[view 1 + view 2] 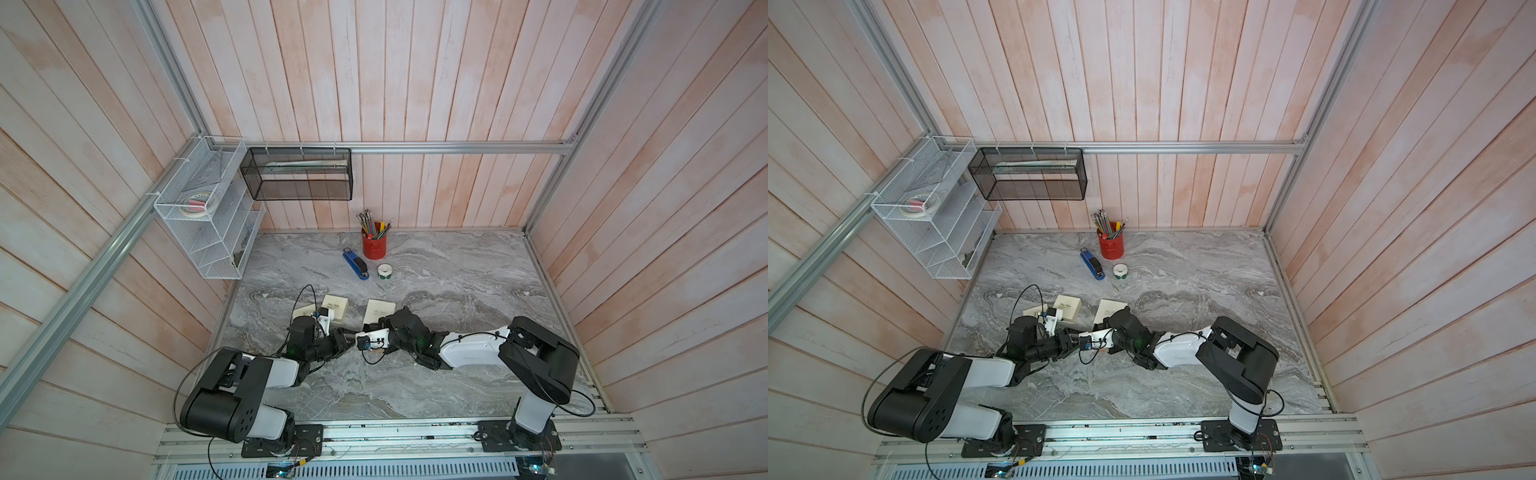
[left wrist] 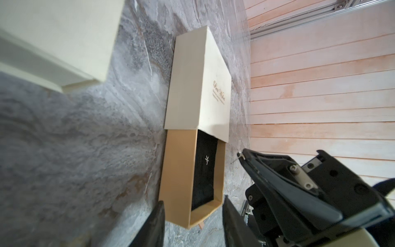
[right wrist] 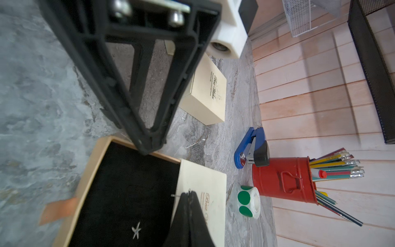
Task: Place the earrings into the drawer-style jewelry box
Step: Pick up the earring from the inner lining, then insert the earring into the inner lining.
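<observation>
Lower centre of the right wrist view, we see the right pincer (image 3: 189, 195) pinching a stud earring (image 3: 175, 195) over the drawer (image 3: 89, 177), right by its cream sleeve (image 3: 203, 177). Dropped here, it could land on the sleeve. The left pincer (image 2: 193, 202) flanks the drawer; its grip we cannot tell.

Surfaces, taken from the jewelry box (image 2: 198, 85)
Its sleeve matt cream card, gilt lettering; drawer (image 2: 177, 171) tan card, lined in black velvety cloth. Inside it an earring (image 2: 207, 160), bright silvery metal. Under it the table (image 2: 74, 149), smooth grey marble pattern. Beyond it a red pot (image 3: 282, 177), glossy painted metal; stapler (image 3: 248, 145), glossy blue plastic; wall (image 2: 320, 96), pale washed wood planks.
</observation>
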Tool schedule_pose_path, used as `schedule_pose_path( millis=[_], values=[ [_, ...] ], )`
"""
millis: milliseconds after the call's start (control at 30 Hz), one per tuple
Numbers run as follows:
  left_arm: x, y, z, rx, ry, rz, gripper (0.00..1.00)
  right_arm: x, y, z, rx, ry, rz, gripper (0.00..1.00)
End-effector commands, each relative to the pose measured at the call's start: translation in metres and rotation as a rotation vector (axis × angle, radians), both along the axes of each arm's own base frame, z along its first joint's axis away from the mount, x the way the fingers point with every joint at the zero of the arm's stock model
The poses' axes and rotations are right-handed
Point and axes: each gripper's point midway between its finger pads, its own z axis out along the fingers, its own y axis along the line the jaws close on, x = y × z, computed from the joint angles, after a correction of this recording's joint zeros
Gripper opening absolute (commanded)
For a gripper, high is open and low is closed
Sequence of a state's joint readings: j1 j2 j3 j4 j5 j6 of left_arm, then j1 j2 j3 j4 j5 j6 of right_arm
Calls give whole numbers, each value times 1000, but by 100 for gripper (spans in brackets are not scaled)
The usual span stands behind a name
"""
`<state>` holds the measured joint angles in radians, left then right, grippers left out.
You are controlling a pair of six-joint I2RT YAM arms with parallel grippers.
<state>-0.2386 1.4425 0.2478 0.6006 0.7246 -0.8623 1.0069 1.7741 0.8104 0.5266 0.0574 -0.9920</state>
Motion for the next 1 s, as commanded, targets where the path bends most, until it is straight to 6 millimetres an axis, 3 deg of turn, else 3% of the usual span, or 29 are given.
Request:
schedule_pose_path(
  millis=[0,467,967],
  values=[
    [5,0,-7,50,9,-14,46,0,0,-10,-29,-29,61,0],
    [14,-7,-18,87,40,-49,45,-2,2,-25,-88,-74,216,0],
    [17,-5,-27,119,64,-51,35,10,10,-32,-89,-88,204,0]
  ],
)
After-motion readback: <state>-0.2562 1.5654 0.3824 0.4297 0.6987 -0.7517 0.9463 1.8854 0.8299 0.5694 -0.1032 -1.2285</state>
